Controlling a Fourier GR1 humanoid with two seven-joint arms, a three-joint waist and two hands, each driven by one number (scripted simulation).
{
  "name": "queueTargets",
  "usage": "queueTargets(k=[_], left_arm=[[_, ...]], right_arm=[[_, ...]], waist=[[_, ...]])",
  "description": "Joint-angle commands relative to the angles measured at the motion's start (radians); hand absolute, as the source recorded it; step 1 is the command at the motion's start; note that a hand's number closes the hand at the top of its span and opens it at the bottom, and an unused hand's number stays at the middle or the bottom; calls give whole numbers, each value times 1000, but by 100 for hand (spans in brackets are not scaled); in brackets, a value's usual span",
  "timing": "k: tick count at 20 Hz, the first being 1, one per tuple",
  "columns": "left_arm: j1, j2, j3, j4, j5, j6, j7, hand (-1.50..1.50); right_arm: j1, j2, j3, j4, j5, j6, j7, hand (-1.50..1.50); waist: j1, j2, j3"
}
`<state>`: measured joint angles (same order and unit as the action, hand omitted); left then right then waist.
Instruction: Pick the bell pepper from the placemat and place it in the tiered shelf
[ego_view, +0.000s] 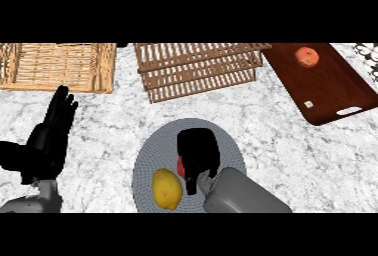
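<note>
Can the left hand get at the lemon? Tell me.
Probably yes: the lemon lies uncovered on the placemat's left side, nothing between it and the open left hand; the right hand covers only the bell pepper.

Placemat (221, 135) front-centre — tiered shelf (198, 70) behind it, tray (332, 92) right.

A: How is the light?
B: Bright and even over the marble desk (295, 165), with no glare.
A: Any shadows?
B: Hardly any; the lemon (167, 188) and the wooden tray (325, 90) throw none I can make out. The black right hand (198, 155) shows no shading.
</note>
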<state>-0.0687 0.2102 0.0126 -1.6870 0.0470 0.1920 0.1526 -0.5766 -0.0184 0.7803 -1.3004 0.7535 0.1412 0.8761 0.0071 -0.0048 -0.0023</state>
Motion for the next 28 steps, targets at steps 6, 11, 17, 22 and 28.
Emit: queueTargets(k=[6,11,17,22,28], left_arm=[[6,-2,8,3,15,-22,4,0],[2,0,17,-15,9,-10,24,0],[-12,-35,-20,-11,-50,35,33,0],[-5,-28,-1,0,-24,0,4,0],[-49,-19,20,-2,-12,-7,75,0]], right_arm=[[-74,18,-25,-373,-117,-132,195,150],[-201,18,-130,-491,-65,-185,355,150],[-263,15,-240,-527,69,-47,412,150],[-373,17,-391,-489,52,19,392,150],[-277,-49,-512,-380,59,-67,149,150]], waist=[[-2,-2,2],[-4,-5,2],[-16,-1,2],[-7,1,1],[-6,6,2]])
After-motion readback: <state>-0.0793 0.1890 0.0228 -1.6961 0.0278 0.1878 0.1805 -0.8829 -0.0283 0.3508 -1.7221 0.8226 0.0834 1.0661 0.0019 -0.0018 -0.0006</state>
